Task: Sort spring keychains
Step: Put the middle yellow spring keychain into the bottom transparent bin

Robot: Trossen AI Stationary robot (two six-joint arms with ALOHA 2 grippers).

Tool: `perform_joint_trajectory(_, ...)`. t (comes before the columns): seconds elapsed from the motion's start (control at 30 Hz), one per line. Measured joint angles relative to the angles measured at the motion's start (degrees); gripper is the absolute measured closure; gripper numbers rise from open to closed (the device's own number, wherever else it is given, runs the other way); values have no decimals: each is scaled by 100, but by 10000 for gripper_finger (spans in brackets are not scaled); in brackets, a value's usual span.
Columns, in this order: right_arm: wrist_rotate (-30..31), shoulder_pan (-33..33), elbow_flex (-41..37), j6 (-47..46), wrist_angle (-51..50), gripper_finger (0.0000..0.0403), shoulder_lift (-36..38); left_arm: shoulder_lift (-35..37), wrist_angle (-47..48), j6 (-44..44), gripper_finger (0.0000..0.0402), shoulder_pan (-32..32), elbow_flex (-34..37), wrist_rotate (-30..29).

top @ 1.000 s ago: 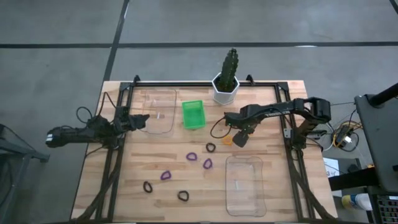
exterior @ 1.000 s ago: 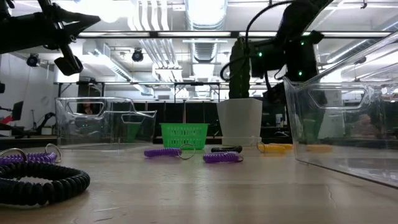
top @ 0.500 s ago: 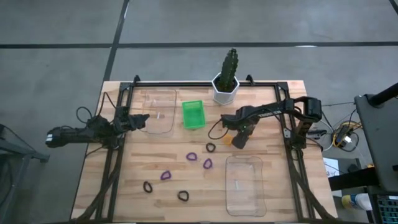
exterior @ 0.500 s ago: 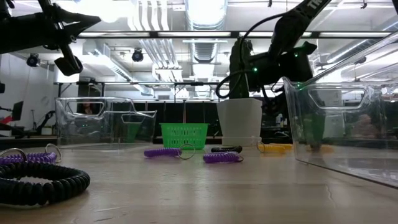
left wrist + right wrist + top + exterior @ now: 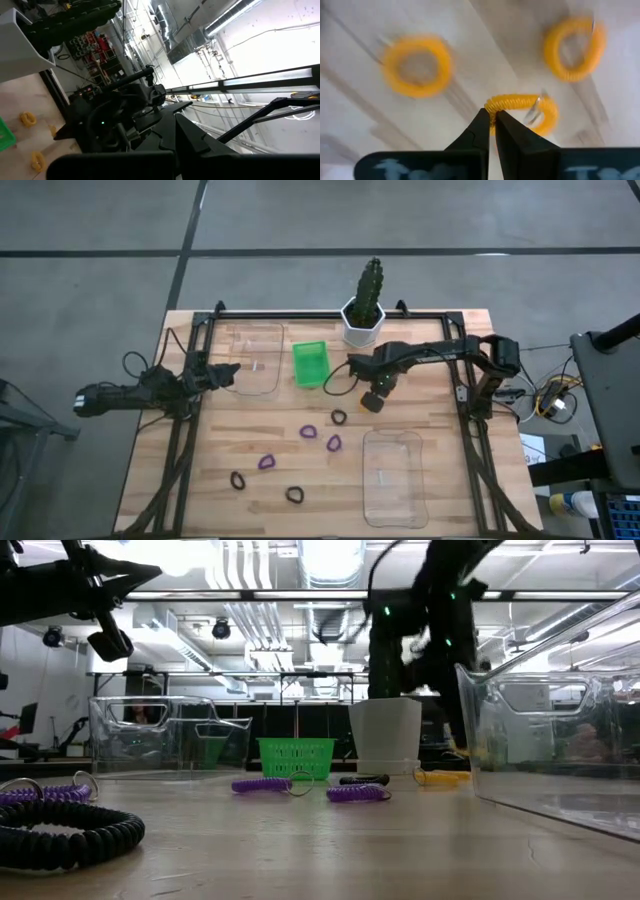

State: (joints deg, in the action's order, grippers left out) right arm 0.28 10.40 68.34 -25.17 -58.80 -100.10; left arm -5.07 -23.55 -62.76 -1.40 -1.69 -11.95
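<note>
My right gripper [image 5: 492, 120] is shut on an orange spring keychain [image 5: 530, 107], above two more orange ones [image 5: 417, 65] [image 5: 574, 49] that lie flat on the wood. In the high view it [image 5: 371, 397] hovers right of the green bin [image 5: 310, 364]. Purple keychains [image 5: 308, 431] [image 5: 333, 443] [image 5: 266, 462] and black ones [image 5: 339, 417] [image 5: 237, 479] [image 5: 293, 495] lie flat mid-table. My left gripper [image 5: 232, 373] waits, shut, at the left edge of the far clear tray [image 5: 255, 360]. My right gripper pinches the orange keychain's coil at one end of its loop [image 5: 496, 104] between its two fingertips, coming from above. The loop sticks out sideways from the fingers, its small metal ring [image 5: 538, 106] on it, and is lifted clear of the table.
A potted cactus [image 5: 362, 320] stands at the far edge, just behind the right arm. A second clear tray [image 5: 394, 477] lies at the near right. A black frame [image 5: 190, 430] runs along the table's sides.
My right gripper has gone down onto the orange keychains, shut on one of them, and come up with it, shifting a little toward the table's left. The held keychain now hangs clear of the wood; the other two have stayed put.
</note>
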Motion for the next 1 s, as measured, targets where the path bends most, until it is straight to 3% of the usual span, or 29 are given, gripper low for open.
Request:
perform_joint_trajectory(0.2,-232,-177,748,-309,-624,391,363,1,0,-2,400,1,0,3)
perform_joint_trajectory(0.43,-651,-804,1409,-665,-635,391,743,-1,2,-2,400,1,0,3)
perform_joint_trajectory(0.77,-1113,-2167,1471,-1584,-480,391,884,-1,0,-2,400,-1,0,5)
perform_joint_trajectory(1.0,-1093,-3207,1462,-1505,-458,390,712,-1,2,-1,400,0,2,5)
